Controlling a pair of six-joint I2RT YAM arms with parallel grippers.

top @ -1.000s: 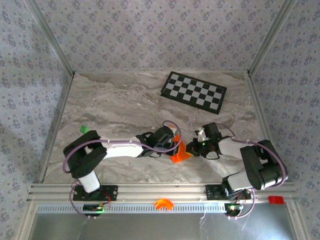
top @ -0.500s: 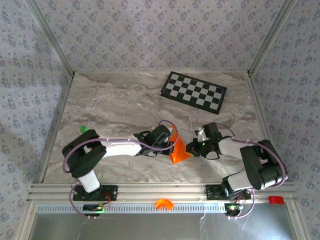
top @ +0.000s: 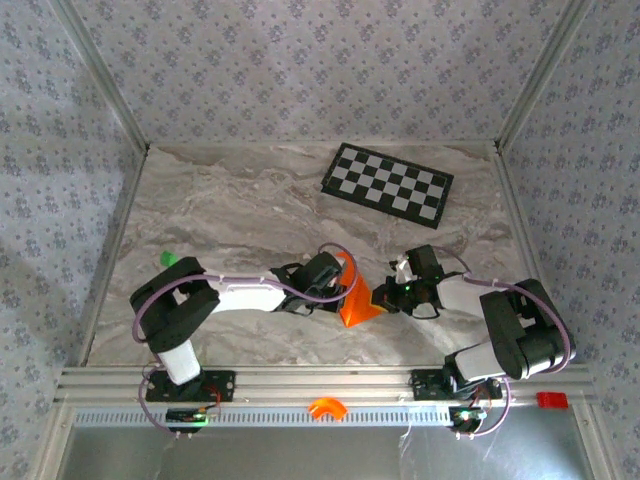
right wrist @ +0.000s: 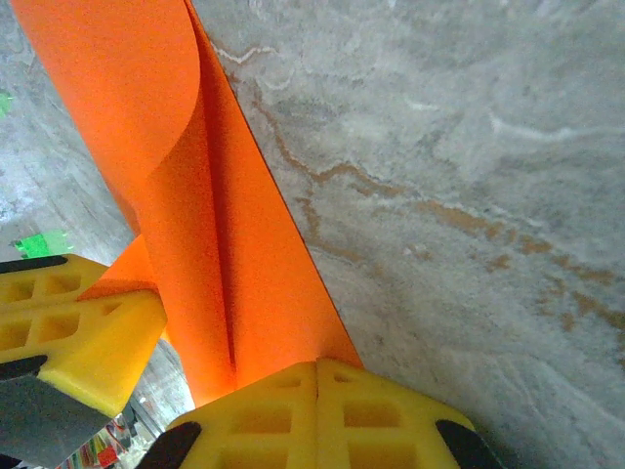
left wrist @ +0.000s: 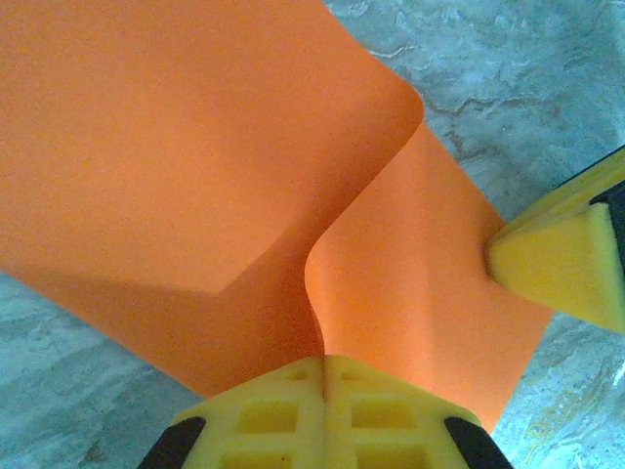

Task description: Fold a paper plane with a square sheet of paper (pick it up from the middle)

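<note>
Editor: Table (top: pixel 220 200) first. What does the overhead frame show?

Photographer: Grey-veined marble table between patterned walls. The left arm (top: pixel 240 295) reaches in from the lower left and the right arm (top: pixel 500 310) from the lower right, meeting just below centre. A black-and-white checkerboard (top: pixel 388 181) lies flat, upper right of centre, well apart from both.

Editor: And the square sheet of paper?

Photographer: The bright orange square sheet of paper (top: pixel 355 303) sits just below the frame's centre, between the two wrists, resting on the table. In the left wrist view it climbs from bottom centre across the upper left, bent in a soft curl. In the right wrist view it runs from bottom centre to the upper left, curling over itself.

Editor: End effectors?

Photographer: The left end effector (left wrist: pixel 323 366) has its yellow pads pressed together on the sheet's edge, at the bottom centre of its own view. The right end effector (right wrist: pixel 317 369) is clamped the same way on another edge.

Editor: Small items?

Photographer: An orange arch-shaped part (top: pixel 326 407) rests on the rail at bottom centre. A tiny green piece (top: pixel 168 258) lies at the table's left side.
</note>
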